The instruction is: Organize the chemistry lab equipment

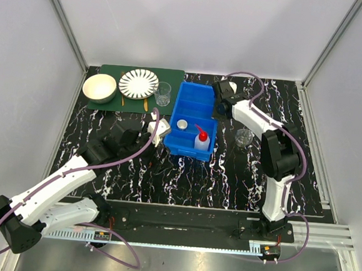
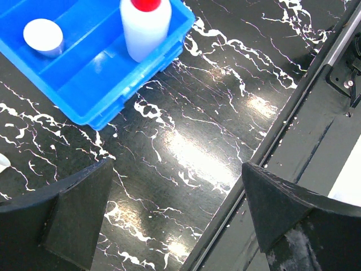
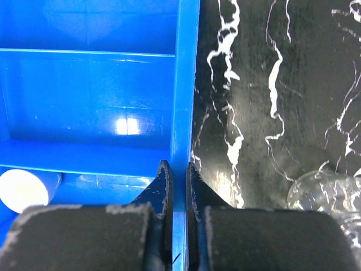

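The white red-nozzled squeeze bottle (image 1: 201,141) and the small round lid (image 1: 182,124) sit in the near compartments of the blue bin (image 1: 193,102). Both also show in the left wrist view, the bottle (image 2: 145,28) and the lid (image 2: 43,36). A small clear beaker (image 1: 243,138) stands on the table right of the bin. My right gripper (image 1: 219,106) is shut on the bin's right wall (image 3: 183,84), one finger inside and one outside. My left gripper (image 1: 161,133) is open and empty over the table (image 2: 186,135) just left of the bin. Tubes and rack are out of view.
A green mat (image 1: 108,101) at the back left holds a cream bowl (image 1: 99,87), a striped plate (image 1: 138,83) and a clear glass (image 1: 163,94). The black rail (image 1: 180,222) runs along the near edge. White walls enclose the table.
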Motion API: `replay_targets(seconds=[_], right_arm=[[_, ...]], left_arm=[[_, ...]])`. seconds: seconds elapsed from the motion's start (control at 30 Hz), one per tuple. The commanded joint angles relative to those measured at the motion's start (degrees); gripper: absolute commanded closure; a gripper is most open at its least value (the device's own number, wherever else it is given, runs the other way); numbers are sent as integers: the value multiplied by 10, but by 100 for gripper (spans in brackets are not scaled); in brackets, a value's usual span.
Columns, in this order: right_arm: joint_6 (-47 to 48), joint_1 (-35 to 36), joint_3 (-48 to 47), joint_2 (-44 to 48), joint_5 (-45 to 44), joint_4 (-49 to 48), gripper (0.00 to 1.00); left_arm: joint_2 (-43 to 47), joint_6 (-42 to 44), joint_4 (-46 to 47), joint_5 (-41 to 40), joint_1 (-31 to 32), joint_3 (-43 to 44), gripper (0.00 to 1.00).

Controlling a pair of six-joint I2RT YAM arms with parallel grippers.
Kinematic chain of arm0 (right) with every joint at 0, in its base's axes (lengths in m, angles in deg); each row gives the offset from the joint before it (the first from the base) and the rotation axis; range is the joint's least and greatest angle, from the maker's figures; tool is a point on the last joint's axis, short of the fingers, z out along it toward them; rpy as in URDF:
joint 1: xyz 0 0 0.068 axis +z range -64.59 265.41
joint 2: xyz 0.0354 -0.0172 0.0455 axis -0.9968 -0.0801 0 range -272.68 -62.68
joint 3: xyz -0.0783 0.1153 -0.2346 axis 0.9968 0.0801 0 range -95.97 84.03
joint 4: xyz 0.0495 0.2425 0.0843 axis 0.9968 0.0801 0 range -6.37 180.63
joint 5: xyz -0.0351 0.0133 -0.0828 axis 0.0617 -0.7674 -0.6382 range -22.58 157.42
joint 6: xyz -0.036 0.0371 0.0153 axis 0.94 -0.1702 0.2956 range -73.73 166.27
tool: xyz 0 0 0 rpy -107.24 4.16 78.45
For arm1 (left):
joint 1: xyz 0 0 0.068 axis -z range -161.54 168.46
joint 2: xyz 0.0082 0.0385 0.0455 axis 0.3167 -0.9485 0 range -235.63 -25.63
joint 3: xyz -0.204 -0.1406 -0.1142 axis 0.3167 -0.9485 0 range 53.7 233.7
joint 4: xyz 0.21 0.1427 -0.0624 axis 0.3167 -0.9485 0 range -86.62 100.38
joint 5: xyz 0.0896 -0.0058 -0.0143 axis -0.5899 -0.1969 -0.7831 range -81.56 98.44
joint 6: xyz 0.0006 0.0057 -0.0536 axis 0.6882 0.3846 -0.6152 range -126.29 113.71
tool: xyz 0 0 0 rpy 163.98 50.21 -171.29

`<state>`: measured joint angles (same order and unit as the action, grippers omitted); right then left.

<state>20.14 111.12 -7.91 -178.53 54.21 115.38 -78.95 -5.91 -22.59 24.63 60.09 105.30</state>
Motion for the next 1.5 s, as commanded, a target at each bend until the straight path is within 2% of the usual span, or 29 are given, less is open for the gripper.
replay_targets(seconds=[0.0, 0.27, 0.5, 0.87, 1.0, 1.1, 1.3, 1.33, 1.4, 1.47], right_arm=[[59, 20, 60, 48, 25, 40, 100], [57, 75, 140, 106, 20, 29, 100], [13, 122, 192, 151, 12, 16, 100], [-33, 139, 236, 215, -35, 18, 100], [-38, 139, 250, 237, -51, 21, 100], [-32, 138, 253, 240, -51, 24, 100], [-19, 139, 246, 247, -53, 23, 100], [-17, 140, 243, 247, -54, 24, 96], [-11, 139, 240, 250, -59, 24, 70], [-6, 139, 236, 252, -61, 24, 51]], left_arm=[[1, -2, 16, -3, 0, 3, 1], [0, -2, 17, -5, 0, 3, 1], [9, -2, 18, 0, 0, 0, 1], [-3, -26, 20, 17, 0, -4, 1], [-18, -28, 5, -25, 0, 5, 1], [-12, -44, 23, -24, 0, -8, 1], [-6, -57, 19, -100, 0, -8, 1], [-6, -60, 6, -107, 0, 3, 1], [-14, -68, -9, -138, -1, 19, 1], [-24, -78, -30, -150, -10, 39, 1]])
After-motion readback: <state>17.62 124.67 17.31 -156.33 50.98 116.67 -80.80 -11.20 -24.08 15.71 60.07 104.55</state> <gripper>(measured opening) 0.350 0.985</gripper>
